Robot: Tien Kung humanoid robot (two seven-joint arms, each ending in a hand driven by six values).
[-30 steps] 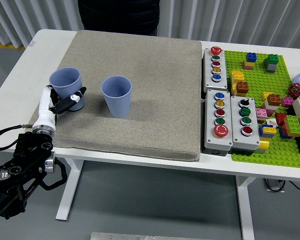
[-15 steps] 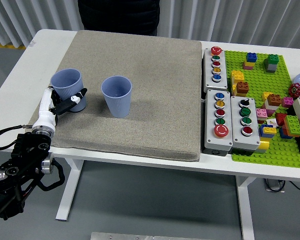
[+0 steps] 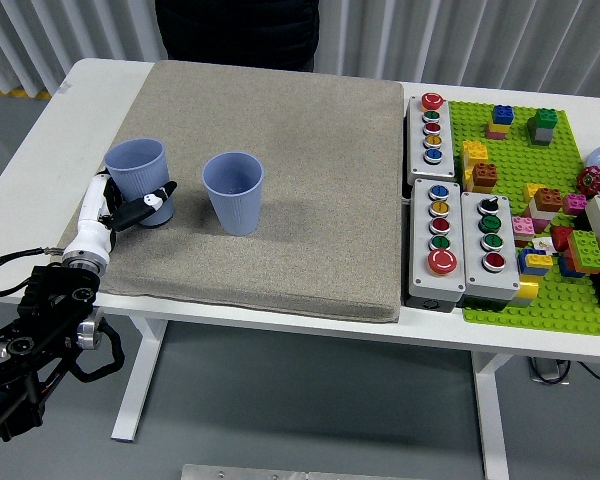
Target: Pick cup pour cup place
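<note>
Two blue ribbed cups stand upright on the grey mat (image 3: 310,150). The left cup (image 3: 137,170) is near the mat's left edge, and my left hand (image 3: 130,208) has its fingers wrapped around the cup's lower part. The second cup (image 3: 233,190) stands free a short way to the right. My left arm comes up from the lower left corner. The right arm is out of view.
Grey button boxes (image 3: 432,128) (image 3: 465,245) lie right of the mat. A green baseplate (image 3: 540,215) with several toy bricks fills the far right. A person in dark clothes (image 3: 238,30) stands at the table's far side. The white table (image 3: 40,140) shows bare at the left.
The left cup and my left hand have shifted slightly right and toward the mat's middle. The second cup has not moved.
</note>
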